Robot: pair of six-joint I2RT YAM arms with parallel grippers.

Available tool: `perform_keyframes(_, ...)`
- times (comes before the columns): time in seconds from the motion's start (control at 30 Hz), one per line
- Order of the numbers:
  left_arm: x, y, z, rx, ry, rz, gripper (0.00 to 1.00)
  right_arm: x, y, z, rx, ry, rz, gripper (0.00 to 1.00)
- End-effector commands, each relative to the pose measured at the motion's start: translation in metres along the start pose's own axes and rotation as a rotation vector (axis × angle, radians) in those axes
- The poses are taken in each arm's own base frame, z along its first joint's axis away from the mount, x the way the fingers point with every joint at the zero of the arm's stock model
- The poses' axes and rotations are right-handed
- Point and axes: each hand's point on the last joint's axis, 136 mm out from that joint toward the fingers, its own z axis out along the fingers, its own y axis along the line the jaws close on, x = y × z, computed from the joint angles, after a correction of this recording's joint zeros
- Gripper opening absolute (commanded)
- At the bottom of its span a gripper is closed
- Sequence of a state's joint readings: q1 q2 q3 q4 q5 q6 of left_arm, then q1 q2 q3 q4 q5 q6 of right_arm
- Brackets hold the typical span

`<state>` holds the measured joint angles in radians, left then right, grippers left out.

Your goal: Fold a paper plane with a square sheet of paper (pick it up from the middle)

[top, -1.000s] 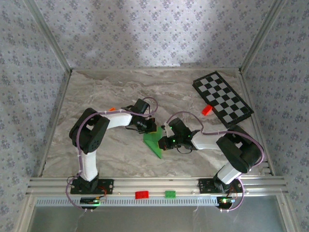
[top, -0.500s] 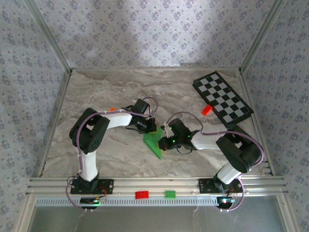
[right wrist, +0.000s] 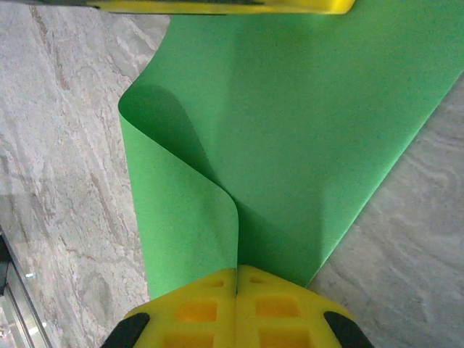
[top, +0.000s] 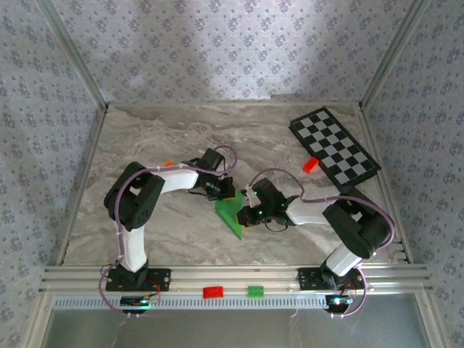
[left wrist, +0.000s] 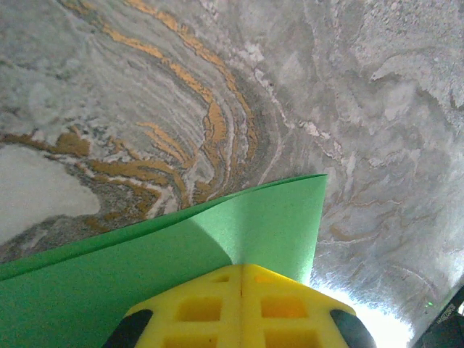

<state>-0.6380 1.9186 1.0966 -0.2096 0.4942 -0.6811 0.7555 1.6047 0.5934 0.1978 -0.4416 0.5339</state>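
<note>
Paper being pinched from both sides at the middle of the desk.
We are clamping the left jaws and the right jaws fully shut on its opposite edges, so it is bowing between them for creasing.

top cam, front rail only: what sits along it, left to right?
left arm base → red brick → green brick → right arm base
</note>
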Motion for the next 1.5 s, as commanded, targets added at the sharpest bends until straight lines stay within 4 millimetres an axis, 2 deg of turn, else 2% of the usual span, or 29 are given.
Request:
perform_keyframes(0.0,0.019,0.018,0.007,-0.069,0.051,-0.026,0.04,0.007,-0.004,0.004,0.019,0.032,0.002,0.01)
perform_keyframes(0.5,0.017,0.015,0.005,-0.064,0.043,-0.022,0.04,0.009,-0.005,0.004,0.025,0.035,0.0,0.01)
perform_keyframes(0.77,0.007,0.0,-0.003,-0.039,0.01,0.003,0.06,0.009,-0.009,0.005,0.044,0.043,0.003,0.01)
perform_keyframes(1.0,-0.009,-0.023,-0.035,-0.015,-0.105,0.039,0.14,0.013,-0.014,0.006,0.064,0.052,0.002,0.01)
perform_keyframes(1.07,-0.011,-0.024,-0.045,-0.024,-0.142,0.042,0.15,0.014,-0.015,0.006,0.068,0.051,0.004,0.01)
perform_keyframes(1.17,-0.007,-0.019,-0.057,-0.045,-0.176,0.031,0.14,0.015,-0.016,0.007,0.067,0.054,0.005,0.01)
perform_keyframes(1.27,0.003,-0.015,-0.064,-0.028,-0.198,0.006,0.09,0.016,-0.017,0.008,0.067,0.055,0.007,0.01)
perform_keyframes(1.37,0.018,-0.016,-0.067,0.051,-0.216,-0.034,0.03,0.017,-0.019,0.008,0.068,0.055,0.011,0.01)
perform_keyframes(1.47,0.032,-0.019,-0.072,0.144,-0.224,-0.072,0.02,0.016,-0.019,0.008,0.07,0.051,0.015,0.01)
